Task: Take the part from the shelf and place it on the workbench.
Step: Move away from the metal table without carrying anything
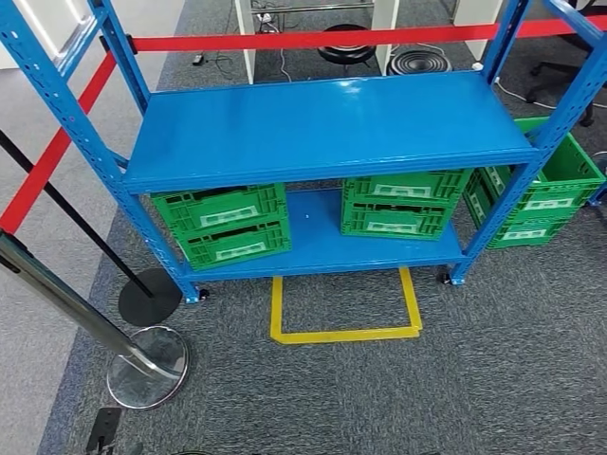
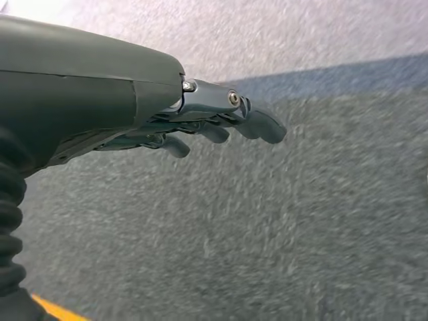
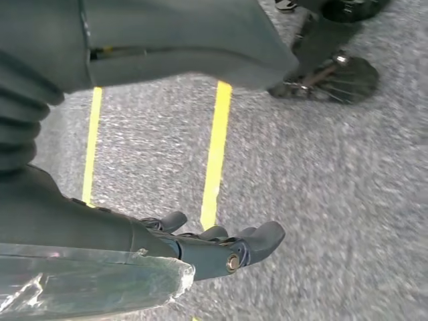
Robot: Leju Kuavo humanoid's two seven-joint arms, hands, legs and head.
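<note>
Clear, shiny plastic [image 3: 91, 284] lies along the back of my right hand [image 3: 222, 244], which holds nothing, with the fingers stretched out over grey carpet. My left hand [image 2: 222, 120] hangs over the carpet with its fingers slightly curled and apart, holding nothing. In the head view the blue shelf [image 1: 322, 123] stands ahead, and its top board is bare.
Two stacks of green crates [image 1: 222, 223] [image 1: 401, 204] sit on the lower board and a third [image 1: 543, 190] stands beside the shelf's right post. A yellow floor square [image 1: 343, 332] lies in front. A chrome stanchion [image 1: 148, 365] and red barrier tape [image 1: 301, 40] are at left and behind.
</note>
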